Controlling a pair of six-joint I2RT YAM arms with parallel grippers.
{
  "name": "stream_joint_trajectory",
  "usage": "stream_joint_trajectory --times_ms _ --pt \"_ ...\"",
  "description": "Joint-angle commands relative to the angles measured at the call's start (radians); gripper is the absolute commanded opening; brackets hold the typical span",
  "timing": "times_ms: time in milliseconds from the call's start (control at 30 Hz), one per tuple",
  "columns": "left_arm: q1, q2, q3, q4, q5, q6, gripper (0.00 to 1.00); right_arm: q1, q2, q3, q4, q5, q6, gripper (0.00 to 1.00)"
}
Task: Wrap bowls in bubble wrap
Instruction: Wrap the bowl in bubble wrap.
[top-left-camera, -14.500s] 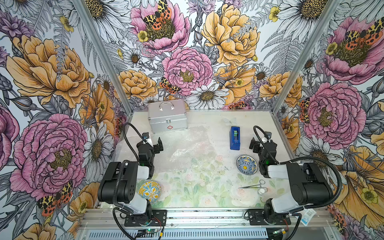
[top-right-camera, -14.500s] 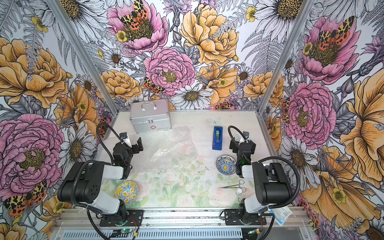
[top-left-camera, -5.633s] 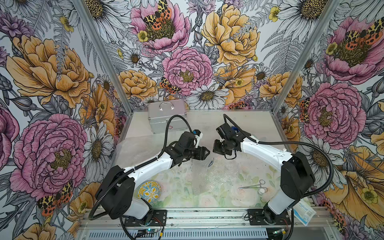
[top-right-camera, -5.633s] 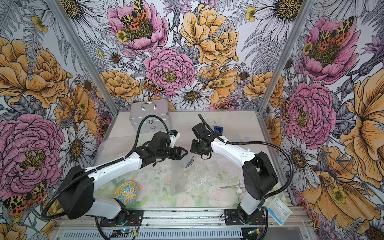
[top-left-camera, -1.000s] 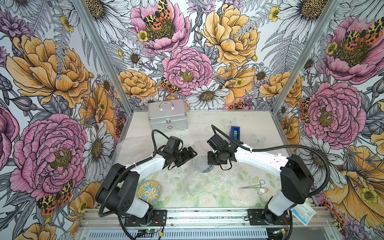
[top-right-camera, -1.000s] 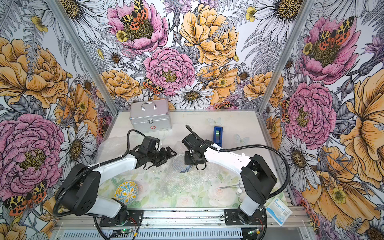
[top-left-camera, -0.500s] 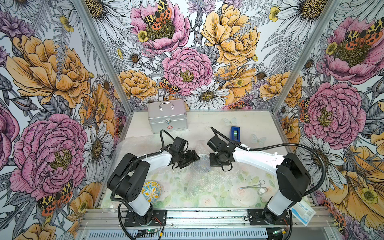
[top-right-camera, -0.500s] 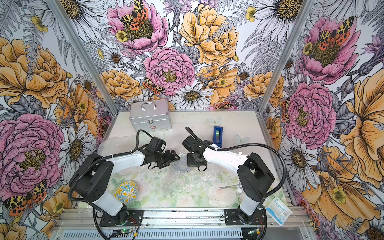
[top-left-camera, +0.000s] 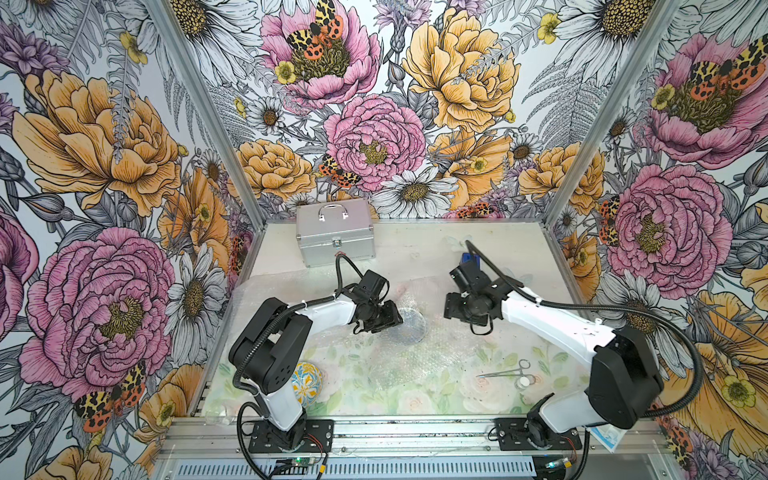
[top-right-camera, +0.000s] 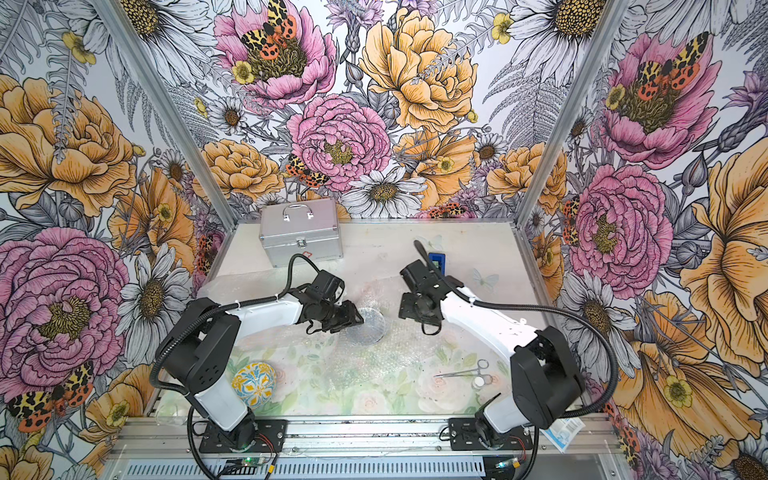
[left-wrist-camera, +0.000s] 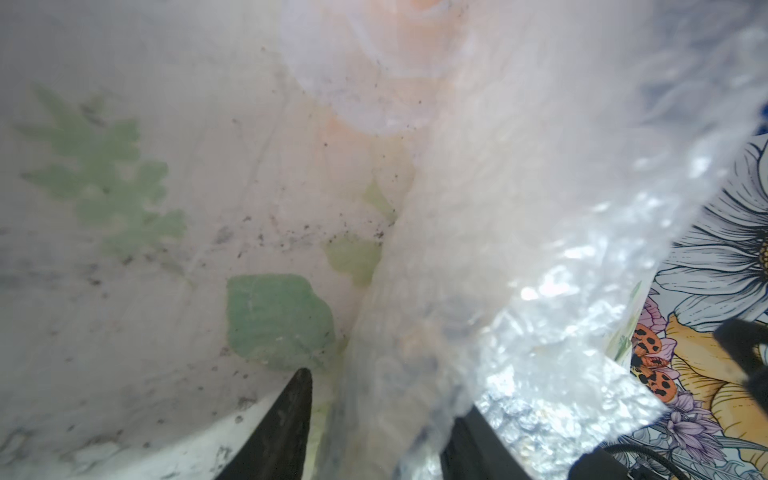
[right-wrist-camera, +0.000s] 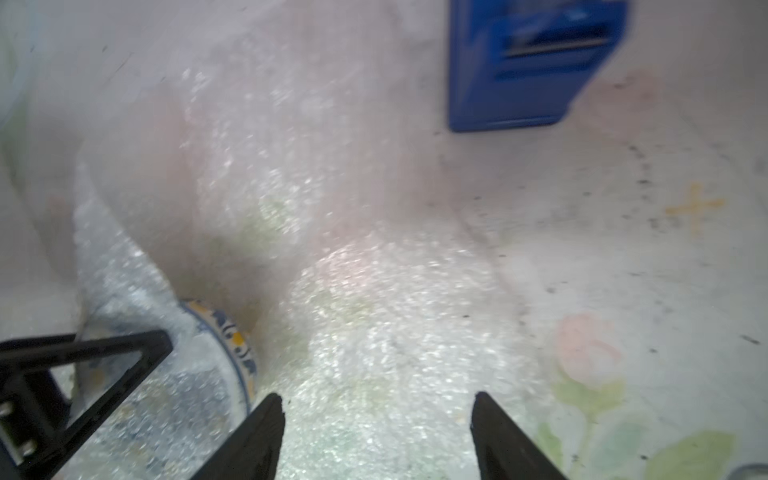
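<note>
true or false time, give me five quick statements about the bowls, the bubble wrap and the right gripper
1. The right gripper is open and empty. True.
2. The silver metal case stands open. False: its lid is shut.
3. One small patterned ceramic bowl lies partly under the clear bubble wrap. True.
4. The other patterned bowl is wrapped too. False: it sits bare near the left arm's base.
5. The blue plastic tape dispenser sits on the case. False: it lies on the table.
</note>
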Motion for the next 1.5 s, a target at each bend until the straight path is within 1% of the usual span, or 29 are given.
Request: stream_joint_trajectory --times_ms 0,67,167,200,267,400,533,633,700,833,967,1100,1200,1300,1367,1467 --pt "-0.009 0.014 0.022 -0.032 -0.032 0.027 0.48 -0.110 0.025 -0.082 -0.027 -0.072 -0.066 0.74" --pt "-0.009 0.014 0.022 -0.032 -0.033 0.026 0.48 -0.143 0.061 -0.097 -0.024 -0.111 -0.117 0.72" --pt "-0.010 0.013 0.022 -0.033 -0.037 0.025 0.47 -0.158 0.086 -0.112 -0.019 -0.120 -0.141 0.69" --pt "-0.011 0.011 0.021 -0.035 -0.038 0.024 0.47 -0.159 0.092 -0.116 -0.019 -0.119 -0.141 0.67" --pt "-0.012 0.007 0.019 -0.035 -0.043 0.023 0.47 -0.158 0.100 -0.136 0.000 -0.137 -0.138 0.57" --pt "-0.013 0.004 0.018 -0.035 -0.046 0.021 0.45 -0.149 0.105 -0.172 0.022 -0.176 -0.127 0.42" --pt "-0.015 0.007 0.022 -0.035 -0.043 0.022 0.41 -0.141 0.067 -0.198 0.022 -0.176 -0.126 0.15" --pt "-0.017 0.013 0.030 -0.034 -0.040 0.026 0.35 -0.131 0.002 -0.194 0.022 -0.202 -0.122 0.00" --pt "-0.019 0.014 0.035 -0.035 -0.043 0.024 0.30 -0.107 -0.043 -0.169 0.020 -0.230 -0.125 0.00" --pt "-0.027 0.007 0.041 -0.008 -0.060 0.001 0.18 -0.009 -0.087 -0.059 0.020 -0.299 -0.146 0.00" --pt "-0.034 0.028 0.061 0.036 -0.079 -0.035 0.07 0.067 -0.031 0.081 0.023 -0.363 -0.146 0.00" --pt "-0.051 0.061 0.085 0.083 -0.092 -0.054 0.01 0.101 0.079 0.208 0.034 -0.417 -0.145 0.00" --pt "-0.075 0.071 0.112 0.105 -0.105 -0.040 0.00 0.113 0.178 0.302 0.045 -0.461 -0.137 0.00" --pt "-0.095 0.051 0.118 0.110 -0.141 -0.009 0.01 0.117 0.276 0.374 0.051 -0.466 -0.130 0.00" --pt "-0.098 0.031 0.108 0.118 -0.158 0.009 0.07 0.117 0.342 0.405 0.056 -0.455 -0.128 0.00" --pt "-0.097 0.022 0.107 0.118 -0.141 0.031 0.17 0.117 0.424 0.422 0.070 -0.442 -0.119 0.00"
